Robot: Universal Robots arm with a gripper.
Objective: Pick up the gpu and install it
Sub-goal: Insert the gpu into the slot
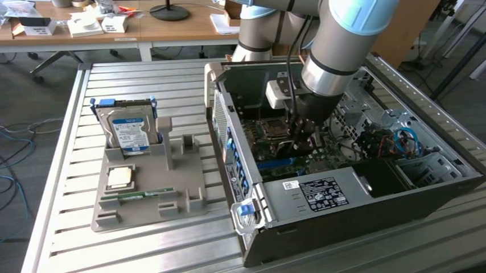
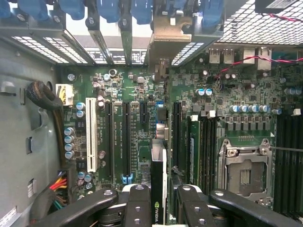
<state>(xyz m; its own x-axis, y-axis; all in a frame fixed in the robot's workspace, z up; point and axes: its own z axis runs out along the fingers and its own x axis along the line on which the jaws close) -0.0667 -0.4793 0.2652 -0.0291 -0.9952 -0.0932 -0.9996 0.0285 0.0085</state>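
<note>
**A:** Where are we with the pincer (image 2: 163,208)?

**B:** We have it closed narrow on the graphics card (image 2: 157,175). There is one finger (image 2: 138,204) on each flat face, and the card stands on edge between them, its logo edge turned up toward the wrist.

**A:** So the pick is done?

**B:** We judge so, and we are in the install step. The arm (image 1: 342,40) reaches down into the open computer case (image 1: 425,190). The card hangs over the green board (image 2: 137,85), among the long black slots (image 2: 127,137). We cannot tell whether its lower edge touches a slot.

**A:** Which way does it point?

**B:** Its long axis runs along the slots, with one end toward the rear wall and its blue latches (image 2: 109,9). In the exterior view, taking the far desk (image 1: 182,28) as twelve o'clock, that is roughly nine to three, rear wall at nine.

**A:** What does seating call for?

**B:** In our judgement, we need the lower edge square over one slot with no tilt, then a straight, firm press. A skewed card could jam.

**A:** And around us?

**B:** The processor socket (image 2: 246,175) lies beside the slots. At nine o'clock of the case, the grey holder (image 1: 152,193) carries the hard drive (image 1: 129,131) upright.
</note>
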